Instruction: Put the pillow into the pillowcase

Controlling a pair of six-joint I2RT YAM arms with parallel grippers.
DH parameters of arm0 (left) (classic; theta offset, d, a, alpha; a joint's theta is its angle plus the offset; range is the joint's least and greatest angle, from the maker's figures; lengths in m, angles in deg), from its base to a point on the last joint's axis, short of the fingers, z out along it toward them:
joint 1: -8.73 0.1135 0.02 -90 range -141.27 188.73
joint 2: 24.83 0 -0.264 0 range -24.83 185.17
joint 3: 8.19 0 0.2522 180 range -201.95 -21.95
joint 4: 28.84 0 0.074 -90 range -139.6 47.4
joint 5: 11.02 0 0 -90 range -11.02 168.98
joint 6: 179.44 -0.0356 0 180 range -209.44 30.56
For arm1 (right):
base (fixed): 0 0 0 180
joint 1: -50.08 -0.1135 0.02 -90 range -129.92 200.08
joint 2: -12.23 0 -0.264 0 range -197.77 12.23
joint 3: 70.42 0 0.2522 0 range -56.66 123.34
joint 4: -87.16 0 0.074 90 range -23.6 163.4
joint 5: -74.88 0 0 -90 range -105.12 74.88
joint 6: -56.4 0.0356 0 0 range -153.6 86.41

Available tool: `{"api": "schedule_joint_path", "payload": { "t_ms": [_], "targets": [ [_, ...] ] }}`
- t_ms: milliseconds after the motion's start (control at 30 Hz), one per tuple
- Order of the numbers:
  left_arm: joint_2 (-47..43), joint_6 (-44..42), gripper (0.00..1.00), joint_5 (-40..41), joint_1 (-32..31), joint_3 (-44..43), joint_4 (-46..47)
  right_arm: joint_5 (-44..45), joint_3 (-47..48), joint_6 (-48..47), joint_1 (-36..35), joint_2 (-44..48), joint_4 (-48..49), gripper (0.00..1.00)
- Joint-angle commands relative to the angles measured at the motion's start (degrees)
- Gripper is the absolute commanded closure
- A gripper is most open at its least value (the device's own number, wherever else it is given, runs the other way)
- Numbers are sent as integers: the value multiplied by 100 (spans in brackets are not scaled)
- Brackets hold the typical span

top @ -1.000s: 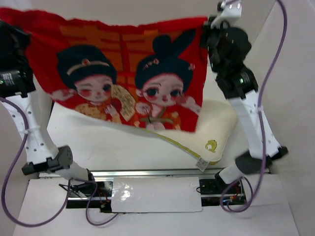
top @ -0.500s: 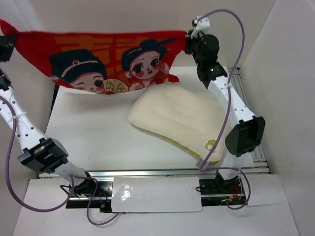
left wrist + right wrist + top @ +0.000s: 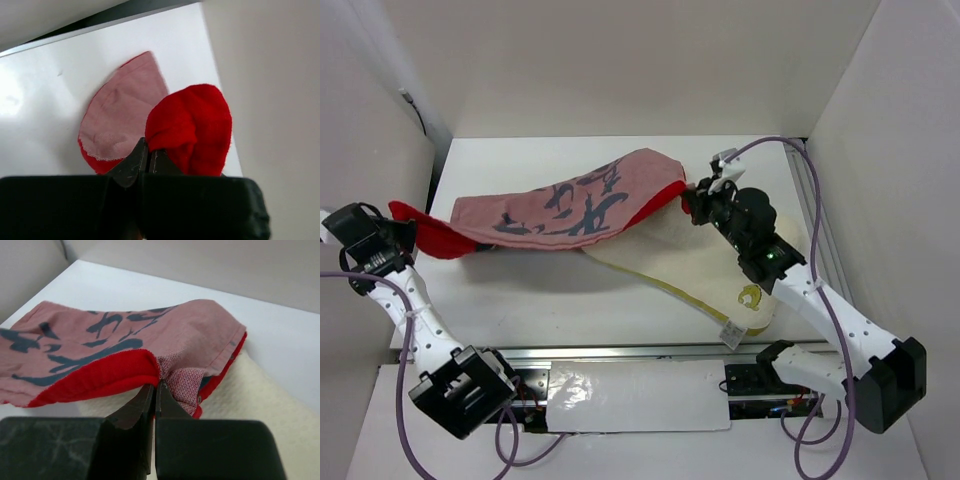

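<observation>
The pillowcase is held stretched above the table, its faded pinkish side with dark markings up, over the far part of the pillow. The cream pillow lies at the right with its yellow emblem and white tag at the near corner. My left gripper is shut on the pillowcase's red left corner. My right gripper is shut on the pillowcase's right edge, well above the pillow.
White walls enclose the table on the left, back and right. A metal rail runs along the near edge. My right arm reaches over the pillow's right side.
Both grippers have come down and toward me with the pillowcase. It hung in the air showing the printed children; now it hangs flipped, faded side up, above the table and pillow.
</observation>
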Motion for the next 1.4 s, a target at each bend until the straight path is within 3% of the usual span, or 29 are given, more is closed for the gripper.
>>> {"api": "schedule_joint_path", "payload": {
  "t_ms": [0,133,267,367,467,700,900,933,967,1033,1067,1100,1133,1167,1200,1233,1333,1367],
  "targets": [
    [89,157,100,928,51,-222,-763,-148,-36,219,-253,390,-380,100],
    [352,438,100,1440,51,-135,-1260,-969,-176,9,-929,540,-1162,100],
    [757,466,100,1291,113,-565,-1525,-627,-81,131,-1562,987,-1594,100],
    [1064,271,100,991,113,-1302,-1525,164,532,44,-1852,1216,-1963,100],
    [1231,271,100,1219,113,-1936,-1823,87,825,51,-1906,1077,-2192,100],
    [1469,202,100,1721,174,-2763,-2474,-1609,888,184,-2529,505,-2684,100],
    [1021,280,100,1476,350,-1719,-2527,-2911,431,131,-3127,154,-2789,100],
    [1021,280,98,1475,411,-1613,-2527,-2807,360,201,-3180,153,-2860,100],
    [943,280,87,1475,412,-1525,-2623,-2692,281,367,-3242,84,-2921,100],
    [881,280,56,1475,412,-1471,-2798,-2516,70,613,-3321,-66,-3044,100],
    [880,150,30,1353,412,-1402,-2799,-2516,70,667,-3321,-232,-3106,98],
    [819,88,10,1247,412,-1401,-2799,-2455,70,667,-3321,-303,-3281,91],
    [767,87,0,1159,412,-1401,-2799,-2454,148,667,-3321,-373,-3361,88],
    [766,87,0,984,412,-1401,-2799,-2402,201,467,-3321,-374,-3414,82],
    [696,35,0,887,412,-1401,-2799,-2401,254,370,-3321,-461,-3501,57],
    [696,-18,0,755,412,-1401,-2712,-2349,402,282,-3321,-549,-3502,39],
    [564,-255,0,499,193,-1559,-2484,-1622,649,262,-3321,-638,-3721,7],
    [503,-378,0,499,-156,-1664,-2361,-1158,719,333,-3321,-638,-3722,3]
  ]
}}
